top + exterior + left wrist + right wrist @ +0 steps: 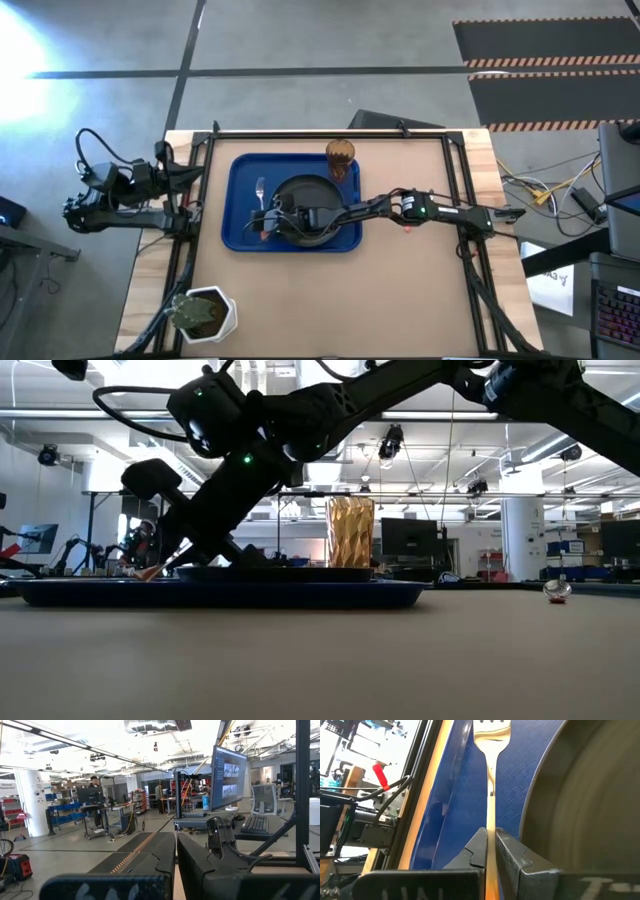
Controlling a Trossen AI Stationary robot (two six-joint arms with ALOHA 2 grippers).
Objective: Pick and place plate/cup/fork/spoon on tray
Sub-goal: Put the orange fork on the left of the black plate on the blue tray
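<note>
Surface [330,300] of pale brown board carries everything, seen from above with a dark arm on each side. Next in size, the tray [240,175], blue with a low rim, lies flat toward the far middle of the surface. On its right half sits the plate [305,188], round and dark with a raised rim, partly covered by the right arm reaching across it. The right arm stretches in from the right edge over the plate, and the right gripper [491,851] is down at the tray's floor just left of the plate. Its jaws are closed on the orange handle of the fork [491,750], which lies along the blue floor between the plate's rim and the tray's left wall, silver tines pointing away from the wrist. The left arm waits folded off the left edge of the surface, and the left gripper [176,857] looks out into the room with its jaws pressed together on nothing. A white pot with a green plant [203,313] stands at the near left corner of the surface, well apart from the tray. The cup [340,156], amber and ribbed, stands upright at the tray's far right corner, just beyond the plate; in the low view it [350,532] rises behind the plate's rim.
</note>
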